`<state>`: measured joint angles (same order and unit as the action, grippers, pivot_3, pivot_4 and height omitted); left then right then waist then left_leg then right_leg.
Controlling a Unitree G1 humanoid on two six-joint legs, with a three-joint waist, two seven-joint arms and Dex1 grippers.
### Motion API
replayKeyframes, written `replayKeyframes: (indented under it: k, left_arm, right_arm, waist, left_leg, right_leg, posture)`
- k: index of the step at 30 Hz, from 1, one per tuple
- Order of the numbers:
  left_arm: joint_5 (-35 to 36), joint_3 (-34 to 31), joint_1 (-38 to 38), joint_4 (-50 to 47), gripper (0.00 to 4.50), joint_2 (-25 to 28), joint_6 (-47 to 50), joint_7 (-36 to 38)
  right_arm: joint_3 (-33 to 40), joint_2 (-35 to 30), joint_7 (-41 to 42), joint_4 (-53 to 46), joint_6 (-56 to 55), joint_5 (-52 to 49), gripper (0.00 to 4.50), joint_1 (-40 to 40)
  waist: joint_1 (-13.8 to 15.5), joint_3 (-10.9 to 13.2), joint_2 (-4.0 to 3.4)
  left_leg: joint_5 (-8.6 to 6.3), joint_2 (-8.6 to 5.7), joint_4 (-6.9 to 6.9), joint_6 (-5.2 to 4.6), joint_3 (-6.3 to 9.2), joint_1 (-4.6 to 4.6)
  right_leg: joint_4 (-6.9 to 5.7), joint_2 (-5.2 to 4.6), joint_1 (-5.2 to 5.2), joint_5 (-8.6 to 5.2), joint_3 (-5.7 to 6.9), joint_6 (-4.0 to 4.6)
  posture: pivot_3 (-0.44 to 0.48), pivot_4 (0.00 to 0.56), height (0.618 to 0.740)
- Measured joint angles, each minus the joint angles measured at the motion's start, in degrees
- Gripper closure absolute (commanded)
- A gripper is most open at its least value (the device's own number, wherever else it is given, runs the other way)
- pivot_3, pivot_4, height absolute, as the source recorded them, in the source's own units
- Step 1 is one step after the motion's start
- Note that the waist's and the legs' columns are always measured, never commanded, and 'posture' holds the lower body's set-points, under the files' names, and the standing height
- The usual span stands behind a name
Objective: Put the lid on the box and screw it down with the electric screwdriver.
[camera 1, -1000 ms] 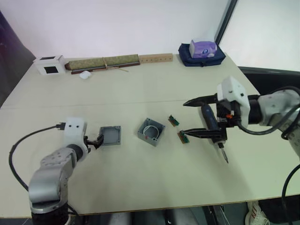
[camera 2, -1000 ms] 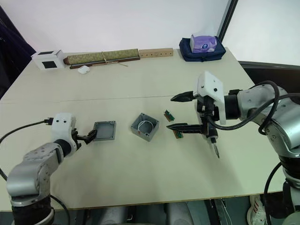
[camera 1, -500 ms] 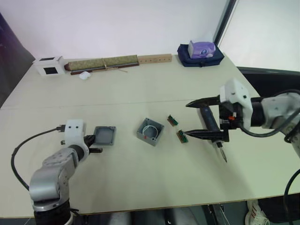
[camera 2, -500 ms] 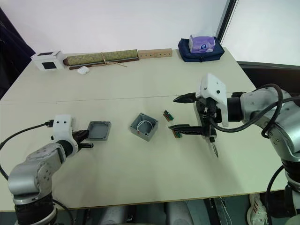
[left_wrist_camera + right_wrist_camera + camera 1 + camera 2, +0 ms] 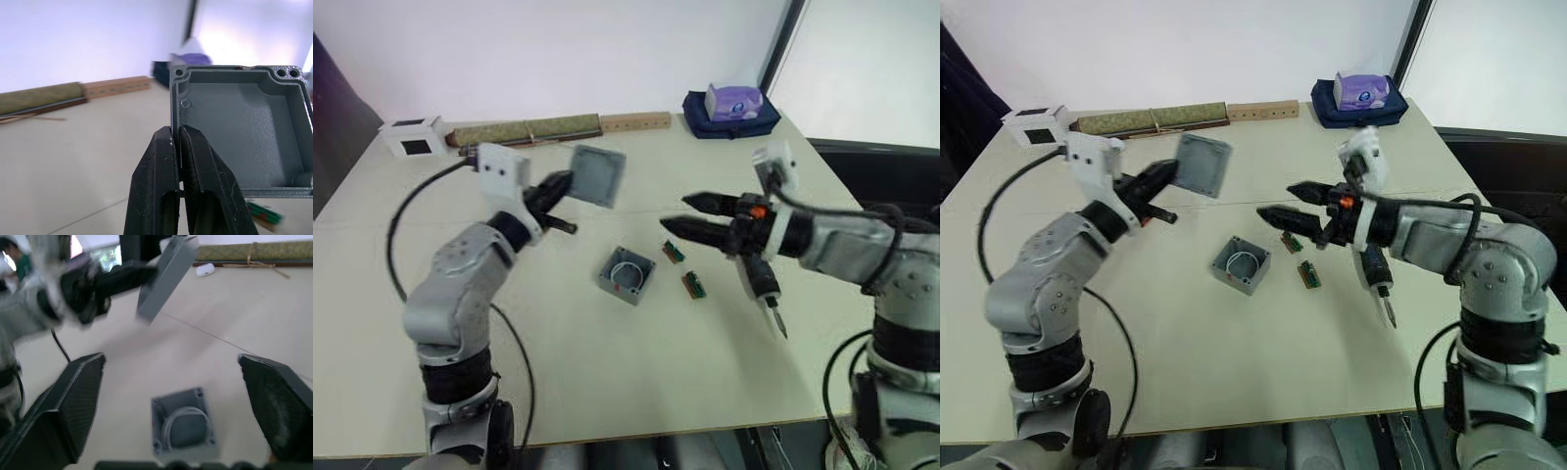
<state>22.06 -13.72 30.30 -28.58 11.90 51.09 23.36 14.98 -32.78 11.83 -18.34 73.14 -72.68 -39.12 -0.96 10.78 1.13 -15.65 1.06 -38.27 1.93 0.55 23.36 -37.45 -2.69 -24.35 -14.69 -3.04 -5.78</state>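
Observation:
The grey lid (image 5: pixel 597 176) hangs tilted in the air, behind and to the left of the box. My left gripper (image 5: pixel 563 191) is shut on its rim; in the left wrist view the two fingers (image 5: pixel 161 161) pinch the lid's (image 5: pixel 239 142) wall. The open grey box (image 5: pixel 628 276), with a white wire loop inside, stands on the table at centre. My right gripper (image 5: pixel 674 210) hovers open, above and to the right of the box, holding nothing. The black electric screwdriver (image 5: pixel 759 279) lies on the table under my right forearm, bit toward the front edge.
Two small green circuit boards (image 5: pixel 675 252) (image 5: pixel 693 285) lie just right of the box. Along the far edge stand a white cube (image 5: pixel 411 137), a rolled mat (image 5: pixel 524 129), a wooden block (image 5: pixel 636 121) and a blue pouch with a purple tissue pack (image 5: pixel 732 106).
My left gripper shut on the lid's rim and raised it off the table, up and toward the back. My right gripper swung left from the screwdriver to above the circuit boards.

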Motion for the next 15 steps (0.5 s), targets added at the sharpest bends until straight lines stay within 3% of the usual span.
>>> replayKeyframes:
  k: [7, 15]
  left_arm:
    - [0.7, 4.1, -0.4, 2.3, 4.44, 1.5, -5.0, 1.4]
    - [2.3, 5.9, -0.4, 2.9, 4.44, 1.7, -5.4, 1.2]
  right_arm:
    - [-2.8, 4.5, -25.7, 1.5, -5.8, -23.1, 0.0, 1.8]
    - [-8.0, 4.5, -36.9, 0.1, -15.5, -33.9, 0.0, 3.2]
  waist:
    - [0.0, 0.0, 0.01]
    - [-0.2, 0.0, 0.0]
  left_leg:
    - [0.0, -0.06, -0.05, 0.0, -0.04, 0.04]
    - [0.0, -0.03, -0.04, -0.01, -0.02, 0.04]
  right_leg:
    - [0.03, -0.06, 0.01, 0.01, -0.02, -0.02]
    - [0.05, 0.01, 0.01, 0.0, -0.01, -0.02]
  posture:
    - [0.0, 0.15, 0.74]
    - [0.0, 0.15, 0.74]
